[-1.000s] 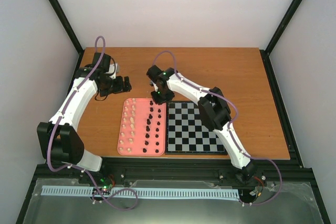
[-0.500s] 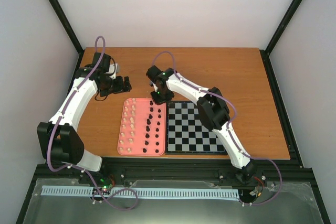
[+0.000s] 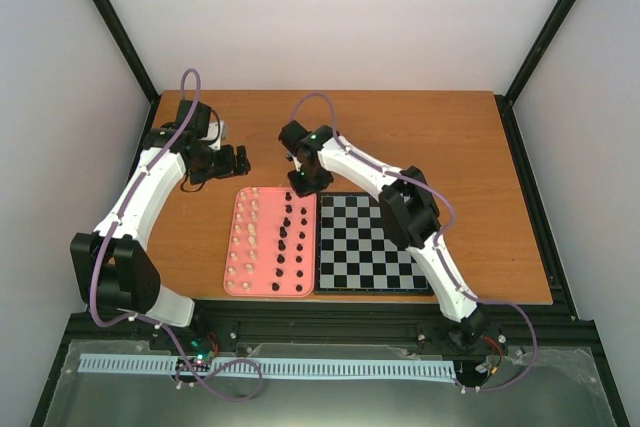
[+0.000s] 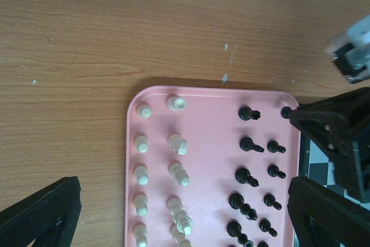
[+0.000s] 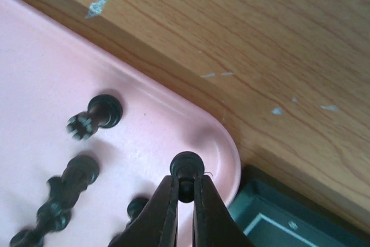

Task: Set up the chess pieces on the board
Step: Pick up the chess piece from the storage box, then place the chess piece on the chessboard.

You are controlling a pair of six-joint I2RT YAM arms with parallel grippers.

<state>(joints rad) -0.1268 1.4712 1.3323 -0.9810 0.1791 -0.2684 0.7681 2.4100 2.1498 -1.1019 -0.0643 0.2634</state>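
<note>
The dark chess pieces [image 3: 288,237] stand in two columns on the right half of a pink tray [image 3: 270,288], and the cream-white set [image 3: 245,237] stands on its left half. The checkered board [image 3: 365,243] lies right of the tray with no pieces on it. My right gripper [image 5: 186,192] is shut on a black pawn [image 5: 187,170] at the tray's far right corner [image 5: 222,143]. My left gripper [image 4: 182,201] is open and empty, hovering over the tray's far end. Black pieces [image 4: 248,174] and white pieces [image 4: 176,143] show below it.
The brown wooden table [image 3: 420,137] stretches beyond the tray and board. The right arm's gripper [image 4: 335,128] shows at the right edge of the left wrist view, close to the left gripper's right finger [image 4: 329,212]. Black frame posts stand at the table's corners.
The right arm's wrist has shifted slightly toward the far side over the tray's far right corner. The left arm has not moved.
</note>
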